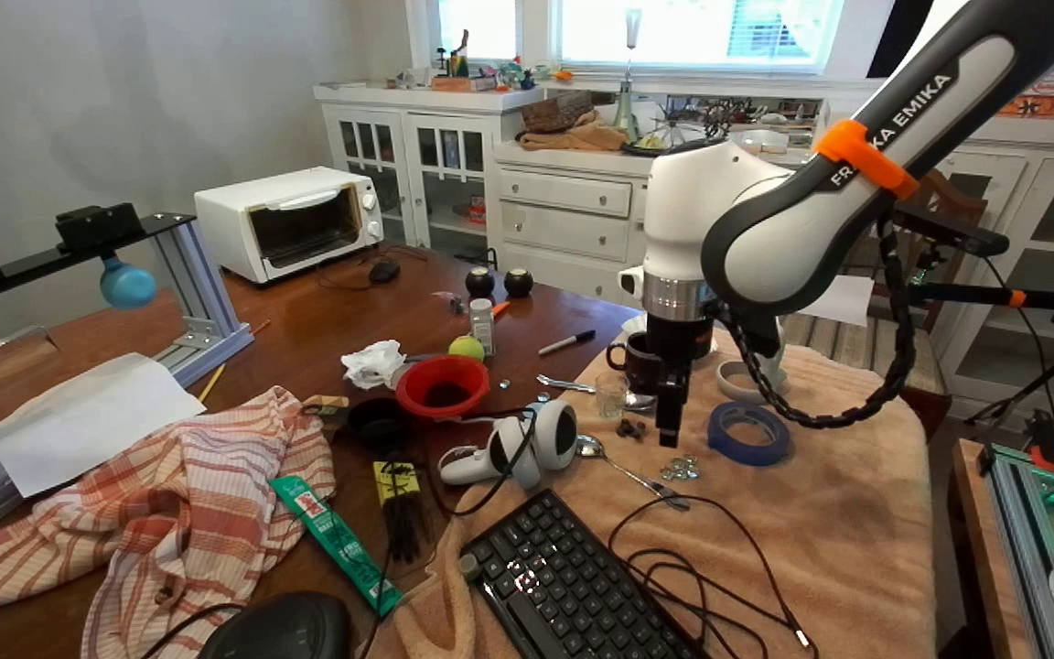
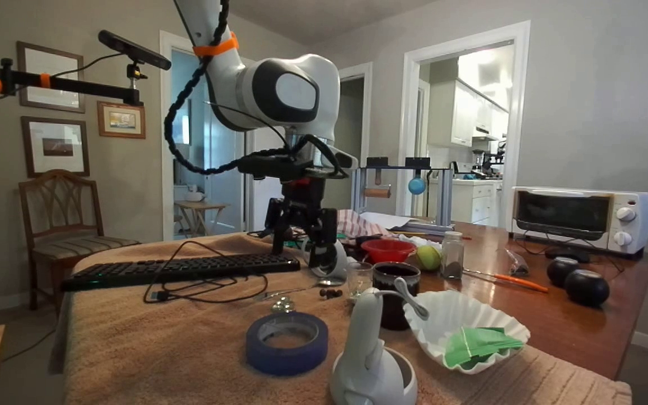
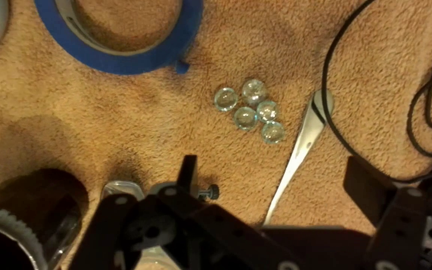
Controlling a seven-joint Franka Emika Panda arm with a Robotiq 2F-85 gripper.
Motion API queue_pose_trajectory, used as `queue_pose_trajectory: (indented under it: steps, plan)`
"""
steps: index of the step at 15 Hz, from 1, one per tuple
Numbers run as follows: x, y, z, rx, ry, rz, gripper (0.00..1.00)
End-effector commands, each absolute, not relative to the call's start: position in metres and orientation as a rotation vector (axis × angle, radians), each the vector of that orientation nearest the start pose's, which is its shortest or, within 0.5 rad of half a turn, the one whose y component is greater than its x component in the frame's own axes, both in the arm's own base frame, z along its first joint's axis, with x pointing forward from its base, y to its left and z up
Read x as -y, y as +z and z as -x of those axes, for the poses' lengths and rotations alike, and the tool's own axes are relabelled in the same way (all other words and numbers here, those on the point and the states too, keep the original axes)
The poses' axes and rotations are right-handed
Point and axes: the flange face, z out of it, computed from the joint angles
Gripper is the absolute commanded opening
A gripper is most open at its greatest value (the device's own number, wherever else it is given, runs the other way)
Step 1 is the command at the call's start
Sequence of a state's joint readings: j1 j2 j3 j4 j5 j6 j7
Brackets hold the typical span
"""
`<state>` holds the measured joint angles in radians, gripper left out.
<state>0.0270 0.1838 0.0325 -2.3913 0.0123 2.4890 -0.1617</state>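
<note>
Overhead, gripper (image 3: 277, 183): fingers stand apart above the tan towel (image 3: 163, 123), nothing held between them.
Spoon (image 3: 310, 131): on the towel beneath that gap, bowl hidden in the wrist view; probably light, stiff, slick metal. The thin neck may twist, so the broad handle, pinched crosswise, looks the better hold.
Black cable (image 3: 325, 67): crosses over the handle's end; limp, likely to snag.
Glass pieces (image 3: 245, 118): five, clustered just beside the spoon; likely hard, smooth and light, prone to skid; best taken singly, low around the sides.
Blue tape roll (image 3: 133, 64): flat on the towel, near the cluster; seemingly stiff, easily pinched through its wall.
Dark mug (image 3: 32, 198): upright, past a drinking glass (image 1: 610, 395); presumably heavier and breakable, best held by its handle.
Toaster oven (image 1: 285, 229): well apart, on the wooden table (image 1: 344, 307).
</note>
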Motion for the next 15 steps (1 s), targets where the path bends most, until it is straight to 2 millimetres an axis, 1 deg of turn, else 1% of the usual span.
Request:
queue_pose_trajectory:
  steps: [1,3,4,5,7,9,15]
  plan:
    - [-0.034,0.239,-0.475,0.639,0.135,3.059,1.00]
    - [-0.035,0.238,-0.470,0.802,0.124,3.011,1.00]
    - [-0.036,0.241,-0.470,0.830,0.099,2.991,1.00]
    - [-0.038,0.236,-0.479,0.726,0.140,3.023,1.00]
    - [-0.037,0.238,-0.477,0.792,0.132,3.005,1.00]
    - [-0.037,0.240,-0.477,0.808,0.128,3.001,1.00]
    - [-0.042,0.229,-0.483,0.848,0.024,3.021,1.00]
